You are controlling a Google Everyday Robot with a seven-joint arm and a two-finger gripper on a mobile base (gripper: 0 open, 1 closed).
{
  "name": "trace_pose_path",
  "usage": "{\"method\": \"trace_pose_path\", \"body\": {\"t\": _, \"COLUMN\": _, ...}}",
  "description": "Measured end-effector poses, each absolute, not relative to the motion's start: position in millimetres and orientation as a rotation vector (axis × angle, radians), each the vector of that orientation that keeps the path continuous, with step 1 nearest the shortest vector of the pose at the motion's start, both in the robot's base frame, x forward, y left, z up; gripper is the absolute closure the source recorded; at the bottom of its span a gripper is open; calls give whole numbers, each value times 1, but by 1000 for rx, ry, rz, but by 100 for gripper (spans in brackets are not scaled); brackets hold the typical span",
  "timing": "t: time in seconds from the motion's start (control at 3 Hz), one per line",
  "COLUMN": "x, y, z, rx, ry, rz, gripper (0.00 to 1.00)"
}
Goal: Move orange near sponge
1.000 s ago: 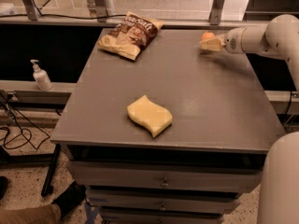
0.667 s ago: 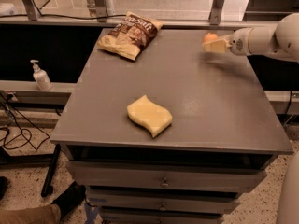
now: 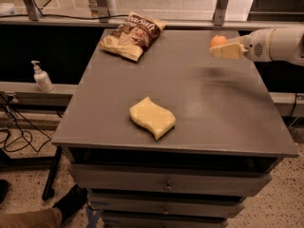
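Observation:
The orange (image 3: 218, 40) is a small round fruit held at the tips of my gripper (image 3: 217, 48), which reaches in from the right over the far right part of the grey table (image 3: 213, 108). The gripper is shut on the orange and holds it above the tabletop, with a blurred shadow beneath it. The pale yellow sponge (image 3: 152, 117) with wavy edges lies flat near the table's front, left of centre, well apart from the orange and gripper.
A brown and cream crisp bag (image 3: 132, 34) lies at the table's far left corner. A soap dispenser bottle (image 3: 42, 77) stands on a ledge to the left. Drawers (image 3: 166, 184) sit below the tabletop. A metal rail runs behind the table.
My gripper has moved to the right with the orange in it, and the arm has drawn back toward the right edge. The sponge and the crisp bag have not moved.

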State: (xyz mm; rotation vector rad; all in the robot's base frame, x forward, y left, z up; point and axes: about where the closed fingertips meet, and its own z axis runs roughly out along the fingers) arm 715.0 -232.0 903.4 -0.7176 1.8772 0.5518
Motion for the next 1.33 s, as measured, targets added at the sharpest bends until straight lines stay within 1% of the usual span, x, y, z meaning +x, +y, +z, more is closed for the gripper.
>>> {"method": "trace_pose_path", "body": {"t": 0.33, "x": 715, "y": -232, "z": 903, "rx": -718, "ry": 1877, "rz": 552, "gripper": 100}}
{"method": "trace_pose_path", "body": {"t": 0.67, "x": 717, "y": -225, "z": 904, "rx": -721, "ry": 1871, "rz": 593, "gripper": 100}}
{"method": "trace_pose_path", "body": {"t": 1.0, "x": 698, "y": -213, "z": 912, "rx": -730, "ry": 1858, "rz": 684, "gripper": 100}}
{"method": "trace_pose_path", "body": {"t": 1.33, "x": 663, "y": -203, "z": 928, "rx": -755, "ry": 1835, "rz": 773, "gripper": 100}}
